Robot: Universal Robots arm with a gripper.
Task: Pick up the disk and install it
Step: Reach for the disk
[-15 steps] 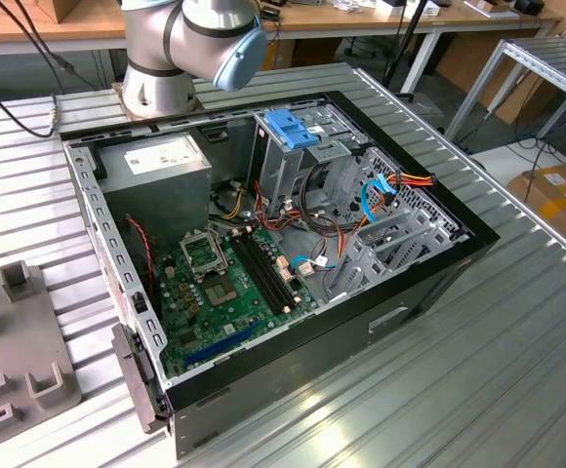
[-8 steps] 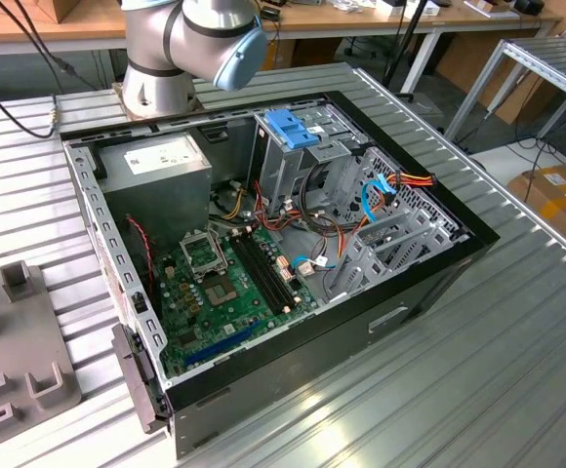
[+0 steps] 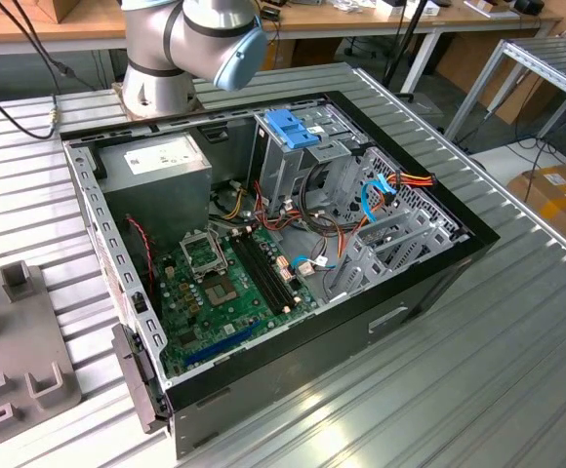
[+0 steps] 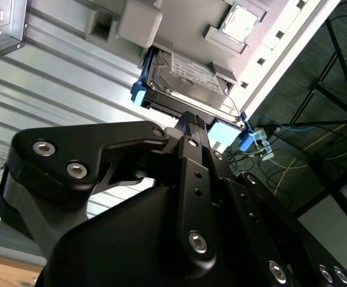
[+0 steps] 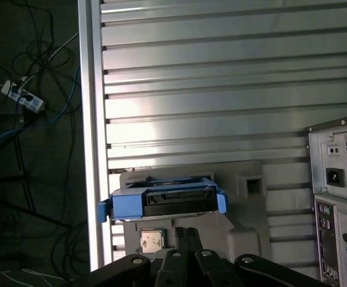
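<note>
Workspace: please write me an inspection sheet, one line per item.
Surface: ribbed metal table, carrying an open computer case.
Job's things: disk lies in a grey holder, not lifted.
Clutter: a processor chip on the holder.
Grippers: gripper, jaws shut, pointing at the disk, not gripping it.
Cables: orange cable bundle inside the case.
Surroundings: power strip on the dark floor beside the table.
</note>
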